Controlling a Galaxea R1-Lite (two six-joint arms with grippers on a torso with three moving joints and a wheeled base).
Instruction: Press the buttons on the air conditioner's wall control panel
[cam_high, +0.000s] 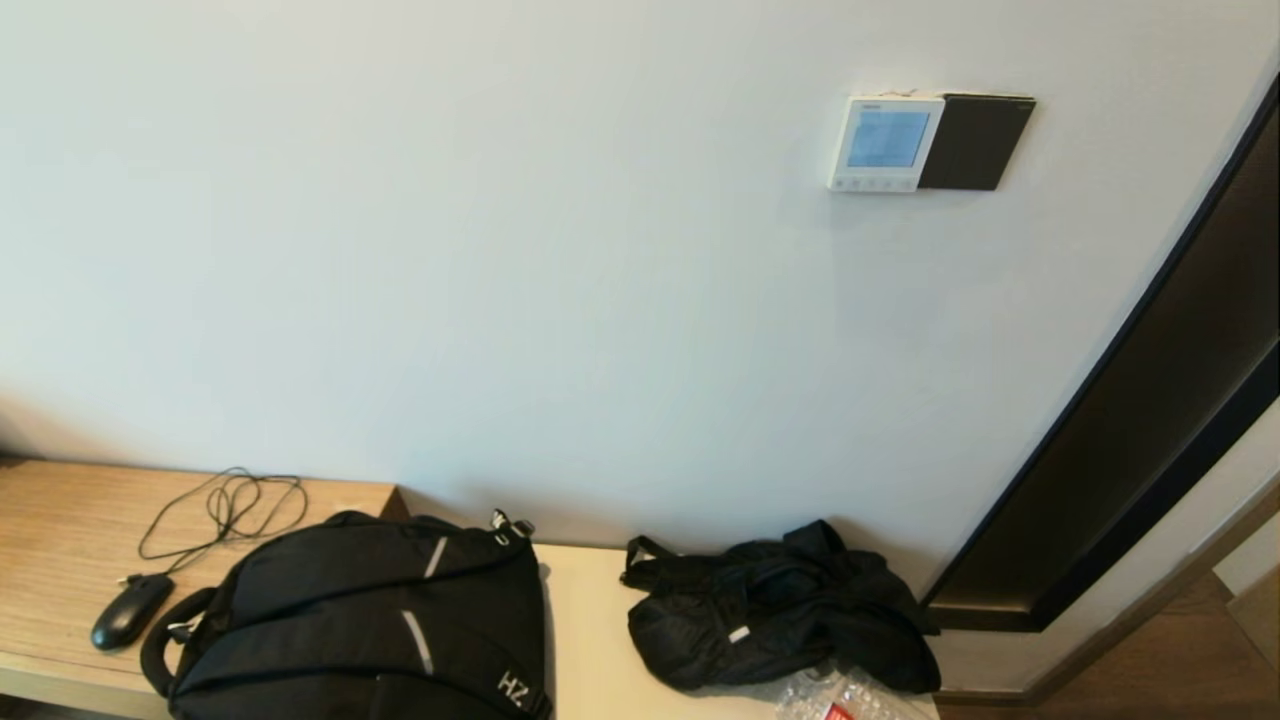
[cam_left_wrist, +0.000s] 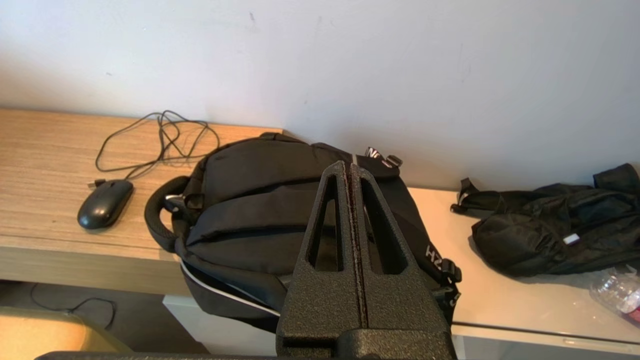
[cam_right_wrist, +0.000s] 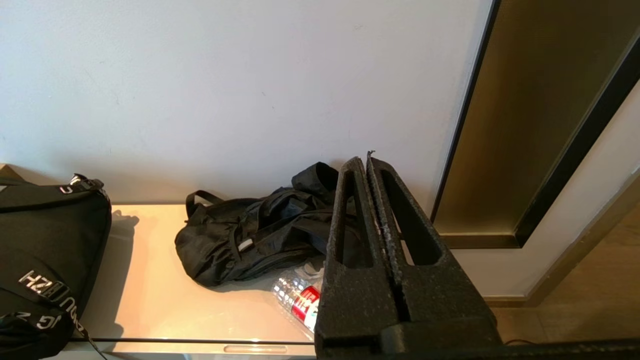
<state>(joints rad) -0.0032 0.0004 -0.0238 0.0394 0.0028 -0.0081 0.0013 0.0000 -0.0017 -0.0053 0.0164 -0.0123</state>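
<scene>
Both claws, left claw (cam_left_wrist: 349, 167) over the backpack (cam_left_wrist: 260, 200) and right claw (cam_right_wrist: 365, 162) over the bag (cam_right_wrist: 250, 235), were closed and empty above the surface (cam_high: 60, 530), well below the panel (cam_high: 885, 143), whose small buttons (cam_high: 872, 184) risked a mispress.

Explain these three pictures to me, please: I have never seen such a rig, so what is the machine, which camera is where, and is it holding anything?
It is a two-armed robot. One picture comes from its head, facing a wall with the wall control panel, the buttons along its lower edge, and a black panel beside it. The other two come from wrist cameras behind each claw. The left claw is shut, empty, above a black backpack. The right claw is shut, empty, near a crumpled black bag and plastic bottle. A mouse lies on the wooden bench.
</scene>
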